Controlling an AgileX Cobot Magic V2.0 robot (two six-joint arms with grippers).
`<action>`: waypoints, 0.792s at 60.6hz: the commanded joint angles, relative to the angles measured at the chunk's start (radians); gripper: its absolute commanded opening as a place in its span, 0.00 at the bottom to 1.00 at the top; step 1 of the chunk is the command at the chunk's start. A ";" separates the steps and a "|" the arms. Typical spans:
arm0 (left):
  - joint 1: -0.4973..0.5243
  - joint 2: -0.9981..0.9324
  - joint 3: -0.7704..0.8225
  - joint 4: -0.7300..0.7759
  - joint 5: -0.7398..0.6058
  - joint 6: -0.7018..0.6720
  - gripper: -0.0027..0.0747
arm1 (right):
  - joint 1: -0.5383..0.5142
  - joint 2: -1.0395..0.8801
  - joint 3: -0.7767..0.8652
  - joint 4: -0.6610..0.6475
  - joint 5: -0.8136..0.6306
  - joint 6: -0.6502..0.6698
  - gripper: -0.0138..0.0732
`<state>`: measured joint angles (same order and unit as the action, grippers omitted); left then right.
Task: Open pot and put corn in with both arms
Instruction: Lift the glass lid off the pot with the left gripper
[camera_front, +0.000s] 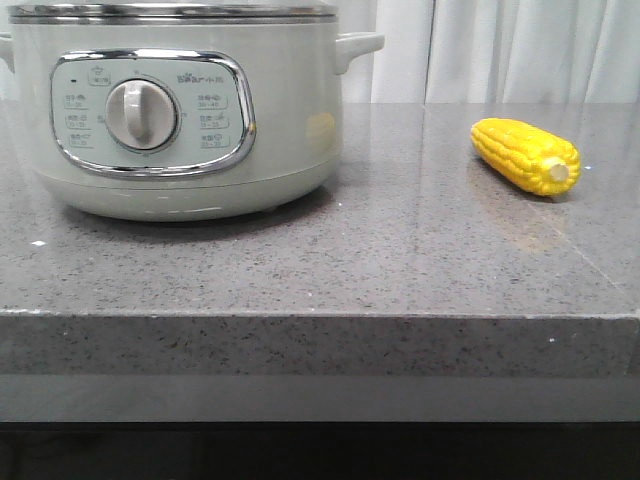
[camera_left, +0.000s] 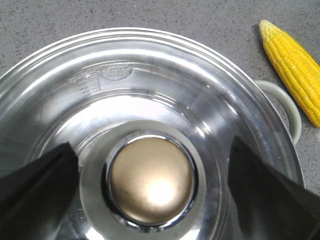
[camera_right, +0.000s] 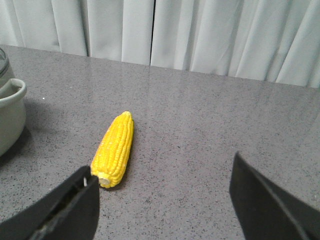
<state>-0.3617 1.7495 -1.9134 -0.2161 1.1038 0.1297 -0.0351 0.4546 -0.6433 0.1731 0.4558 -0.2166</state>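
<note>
The pale grey-green pot (camera_front: 190, 110) stands at the left of the grey stone counter, dial facing me, its lid (camera_left: 150, 95) on. In the left wrist view my left gripper (camera_left: 152, 175) hovers over the glass lid, open, one black finger on each side of the round gold knob (camera_left: 151, 181) without touching it. The yellow corn (camera_front: 525, 155) lies on the counter at the right, pale stub end toward me. My right gripper (camera_right: 162, 192) hangs open above the counter just short of the corn (camera_right: 114, 149), whose stub end sits beside its one finger. Neither gripper shows in the front view.
The counter (camera_front: 400, 250) has a front edge near the bottom of the front view. White curtains (camera_right: 200, 35) hang behind the counter. The pot's side handle (camera_left: 285, 107) sticks out toward the corn (camera_left: 295, 65).
</note>
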 joint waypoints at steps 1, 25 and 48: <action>-0.006 -0.047 -0.034 -0.016 -0.047 -0.003 0.66 | -0.002 0.011 -0.035 0.011 -0.075 0.002 0.80; -0.006 -0.047 -0.037 -0.016 -0.046 -0.001 0.39 | -0.002 0.011 -0.035 0.012 -0.075 0.002 0.80; -0.006 -0.094 -0.132 -0.016 -0.051 0.002 0.39 | -0.002 0.011 -0.035 0.012 -0.076 0.002 0.80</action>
<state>-0.3617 1.7474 -1.9936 -0.2031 1.1613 0.1319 -0.0351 0.4546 -0.6433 0.1735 0.4558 -0.2166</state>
